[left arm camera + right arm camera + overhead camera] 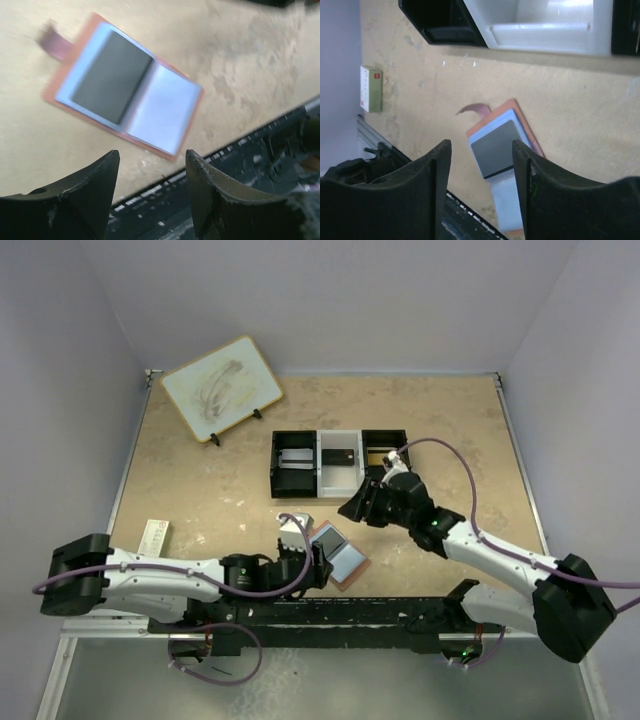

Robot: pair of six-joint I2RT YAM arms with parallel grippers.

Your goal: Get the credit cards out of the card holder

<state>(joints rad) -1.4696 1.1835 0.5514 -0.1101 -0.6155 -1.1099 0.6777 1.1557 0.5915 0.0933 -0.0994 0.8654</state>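
Card holder (343,558): lies open and flat on the tabletop (200,490) near its front edge, between the two grippers. The reddish-brown, leather-like cover shows as a thin rim round pale grey-blue inner leaves.
Strap (52,40): short brown tab sticking out from one short side of the holder; blurred.
Dark card (112,77): thin, flat, matte charcoal rectangle with rounded corners, sitting in the strap-side leaf. The other leaf shows only plain grey-blue.
Left gripper (152,160): jaws apart, nothing between them. Black fingers with curved inner faces stop short of the holder's long edge; no contact visible in the wrist view.
Right gripper (481,150): jaws apart, nothing held. It hangs above the table between the tray and the holder, clear of both.
Tray (290,487): rigid and boxy, three compartments in a row, black-white-black. A dark flat rectangle lies in the white middle one; contents of the outer two unclear.
Tabletop: mottled tan, cork-like surface.
Board (222,388): white face with grey smears and a tan rounded rim, propped tilted at far left.
Small box (155,537): white, oblong, lying flat near the left edge.
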